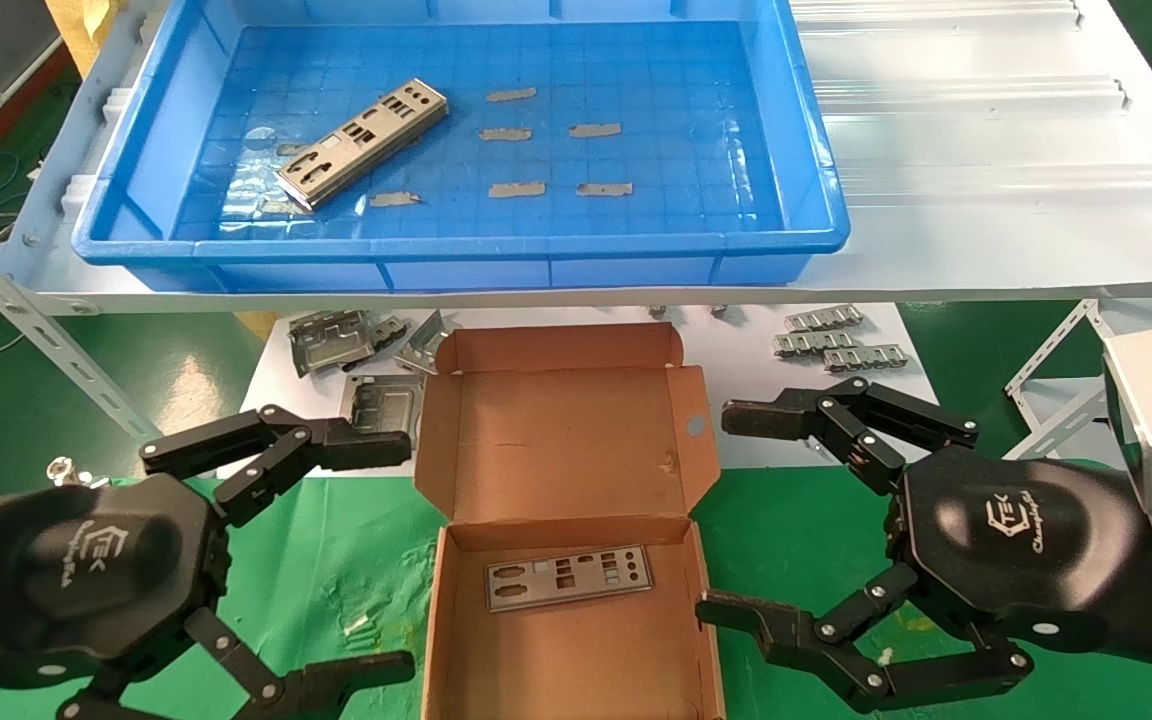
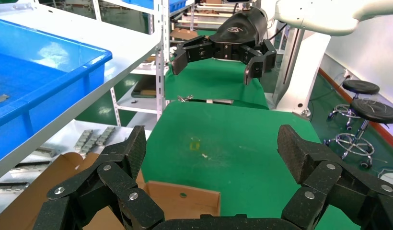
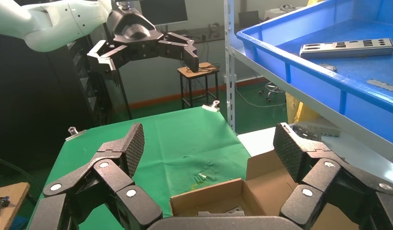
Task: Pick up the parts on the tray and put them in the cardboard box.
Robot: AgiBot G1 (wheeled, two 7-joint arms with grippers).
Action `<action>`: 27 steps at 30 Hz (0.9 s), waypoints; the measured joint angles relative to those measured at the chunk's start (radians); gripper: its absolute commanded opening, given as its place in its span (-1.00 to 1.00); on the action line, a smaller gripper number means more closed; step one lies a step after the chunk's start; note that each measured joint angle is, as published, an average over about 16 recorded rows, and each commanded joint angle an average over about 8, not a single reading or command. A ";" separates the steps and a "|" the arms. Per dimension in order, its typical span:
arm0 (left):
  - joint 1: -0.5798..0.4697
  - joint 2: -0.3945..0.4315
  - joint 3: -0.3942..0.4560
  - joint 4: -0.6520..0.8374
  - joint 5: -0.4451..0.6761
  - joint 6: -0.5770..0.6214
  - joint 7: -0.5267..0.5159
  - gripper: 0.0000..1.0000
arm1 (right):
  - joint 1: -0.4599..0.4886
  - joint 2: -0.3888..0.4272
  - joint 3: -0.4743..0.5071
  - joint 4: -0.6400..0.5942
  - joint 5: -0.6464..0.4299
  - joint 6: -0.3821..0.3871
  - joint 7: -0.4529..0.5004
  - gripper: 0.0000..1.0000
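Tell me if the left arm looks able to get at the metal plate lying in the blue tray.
Probably yes. The plate lies flat and uncovered on the left side of the tray, nothing on it. The left gripper is open and empty beside the cardboard box; it must rise over the tray's rim.

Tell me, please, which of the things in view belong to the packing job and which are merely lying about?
Part of the job:
- part in the tray
- part in the cardboard box
- tray
- cardboard box
- left gripper and right gripper, both open beside the box

Lying about:
- tape strips
- grey brackets
- small metal pieces
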 measured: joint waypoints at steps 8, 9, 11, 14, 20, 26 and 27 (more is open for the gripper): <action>-0.001 0.002 0.001 0.002 0.002 -0.001 0.001 1.00 | 0.000 0.000 0.000 0.000 0.000 0.000 0.000 1.00; -0.001 0.002 0.001 0.002 0.002 -0.001 0.001 1.00 | 0.000 0.000 0.000 0.000 0.000 0.000 0.000 1.00; -0.001 0.002 0.002 0.002 0.002 -0.001 0.001 1.00 | 0.000 0.000 0.000 0.000 0.000 0.000 0.000 1.00; -0.001 0.002 0.002 0.003 0.003 -0.001 0.001 1.00 | 0.000 0.000 0.000 0.000 0.000 0.000 0.000 1.00; -0.002 0.003 0.002 0.003 0.003 -0.001 0.001 1.00 | 0.000 0.000 0.000 0.000 0.000 0.000 0.000 1.00; -0.002 0.003 0.003 0.003 0.003 -0.002 0.002 1.00 | 0.000 0.000 0.000 0.000 0.000 0.000 0.000 1.00; -0.002 0.003 0.003 0.003 0.003 -0.002 0.002 1.00 | 0.000 0.000 0.000 0.000 0.000 0.000 0.000 1.00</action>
